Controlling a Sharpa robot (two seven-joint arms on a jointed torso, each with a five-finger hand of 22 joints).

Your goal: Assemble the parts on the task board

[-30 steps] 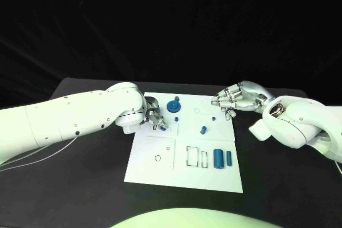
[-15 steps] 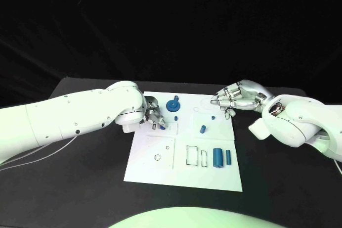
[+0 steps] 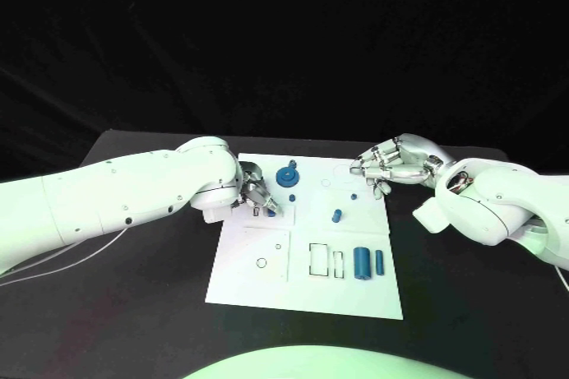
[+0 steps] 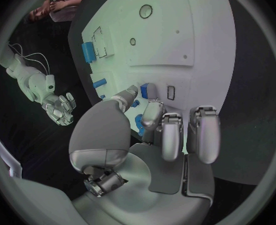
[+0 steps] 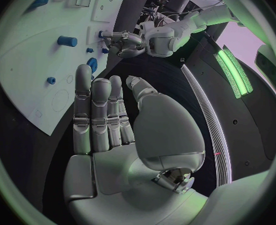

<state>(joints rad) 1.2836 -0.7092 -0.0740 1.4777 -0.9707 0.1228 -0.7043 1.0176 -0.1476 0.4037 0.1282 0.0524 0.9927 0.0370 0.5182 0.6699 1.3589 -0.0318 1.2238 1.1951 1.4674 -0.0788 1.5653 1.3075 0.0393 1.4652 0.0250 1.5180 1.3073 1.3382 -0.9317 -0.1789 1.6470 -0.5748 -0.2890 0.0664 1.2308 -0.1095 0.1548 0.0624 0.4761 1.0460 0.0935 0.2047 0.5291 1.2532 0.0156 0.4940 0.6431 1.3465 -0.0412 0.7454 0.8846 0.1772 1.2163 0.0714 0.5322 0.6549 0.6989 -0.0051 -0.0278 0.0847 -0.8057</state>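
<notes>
Currently: left hand pinching a blue part on the board, right hand idle

Left hand (image 3: 257, 197) sits at the left edge of the task board (image 3: 267, 284), about mid-height. In the left wrist view the thumb and a fingertip (image 4: 152, 116) close on a small blue part (image 4: 148, 90), holding it right against the white surface; the other fingers are curled alongside. In the head view the same piece shows as a blue spot just under the fingers.

Right hand (image 3: 391, 167) hangs over the board's far right corner. Right wrist view shows its fingers (image 5: 94, 110) straight, side by side, thumb apart, nothing in them. Palm faces the board.

Other pieces on the board:
- large round blue part (image 3: 287, 177) with a small peg behind it, near the far edge, just beside the left hand
- small blue cylinder (image 3: 338, 215) near the middle
- tiny blue stub (image 3: 351, 197) between that and the right hand
- two blue blocks (image 3: 369, 263) side by side, near right, next to outlined rectangular slots (image 3: 321, 260)
- ring outline (image 3: 262, 263), near left

Board lies flat on the black table (image 3: 131, 297).
</notes>
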